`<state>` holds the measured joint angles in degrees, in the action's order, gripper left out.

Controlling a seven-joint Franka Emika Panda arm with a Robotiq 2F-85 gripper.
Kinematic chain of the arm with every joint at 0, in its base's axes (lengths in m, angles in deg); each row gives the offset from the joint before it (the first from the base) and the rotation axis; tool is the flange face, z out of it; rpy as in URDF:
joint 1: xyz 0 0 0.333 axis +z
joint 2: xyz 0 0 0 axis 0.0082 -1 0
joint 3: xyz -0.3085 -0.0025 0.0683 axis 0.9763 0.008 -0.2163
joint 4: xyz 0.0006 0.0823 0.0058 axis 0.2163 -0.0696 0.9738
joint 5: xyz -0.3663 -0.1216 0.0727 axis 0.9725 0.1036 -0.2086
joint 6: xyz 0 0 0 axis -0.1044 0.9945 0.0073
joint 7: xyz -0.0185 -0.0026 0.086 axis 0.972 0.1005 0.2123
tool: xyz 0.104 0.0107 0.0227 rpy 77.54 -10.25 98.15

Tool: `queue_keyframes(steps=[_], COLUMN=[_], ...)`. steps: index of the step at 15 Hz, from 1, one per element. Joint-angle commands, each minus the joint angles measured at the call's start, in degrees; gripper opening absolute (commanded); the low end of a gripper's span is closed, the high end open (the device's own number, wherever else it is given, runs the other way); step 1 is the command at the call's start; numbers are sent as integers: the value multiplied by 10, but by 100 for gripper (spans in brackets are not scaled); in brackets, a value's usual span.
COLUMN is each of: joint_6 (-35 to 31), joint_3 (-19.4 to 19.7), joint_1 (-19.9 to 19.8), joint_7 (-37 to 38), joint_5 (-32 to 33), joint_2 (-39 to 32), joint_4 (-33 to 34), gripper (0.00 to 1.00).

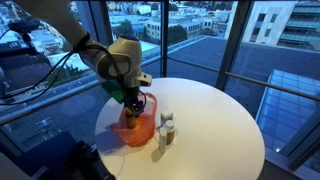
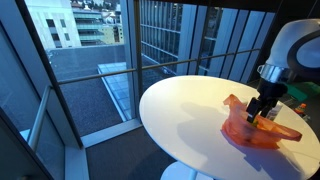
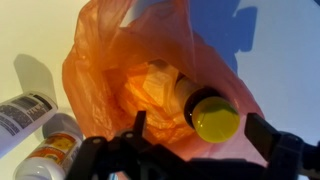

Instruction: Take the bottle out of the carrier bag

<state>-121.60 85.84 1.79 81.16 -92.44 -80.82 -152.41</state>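
In an exterior view the gripper [image 1: 131,101] hangs over the mouth of the one carrier bag [image 1: 140,131] on the round table [image 1: 215,110]. Three pale bottles [image 1: 165,130] sit just beside the bag. In an exterior view from another spot the gripper [image 2: 265,108] meets the bag [image 2: 262,133], and the bottle's yellow top shows. In the wrist view the single bottle [image 3: 205,112] lies inside the bag, its yellow top between the spread-apart fingers [image 3: 268,133]. Whether they touch it I cannot tell.

No legible text, brand or number in any view. Wrist view, lower left: two small pale bottles with printed labels. Upper small bottle [image 3: 22,115]: dark print lines on white label. Lower small bottle [image 3: 52,152]: orange-toned label. Print on both too blurred to read.
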Motion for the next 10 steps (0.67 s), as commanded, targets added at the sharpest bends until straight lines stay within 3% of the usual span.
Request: queue_keyframes(steps=[1, 7, 8, 9, 10], joint_6=[-7, -24, -28, -31, -34], joint_3=[-6, -9, -8, -7, -7], joint_1=[-2, 0, 0, 0, 0], joint_7=[7, 16, 19, 21, 24], joint_5=[14, 40, 47, 53, 59], joint_2=[-5, -23, -25, -27, -28], joint_4=[3, 7, 8, 8, 8], gripper=[100, 100, 75, 73, 64])
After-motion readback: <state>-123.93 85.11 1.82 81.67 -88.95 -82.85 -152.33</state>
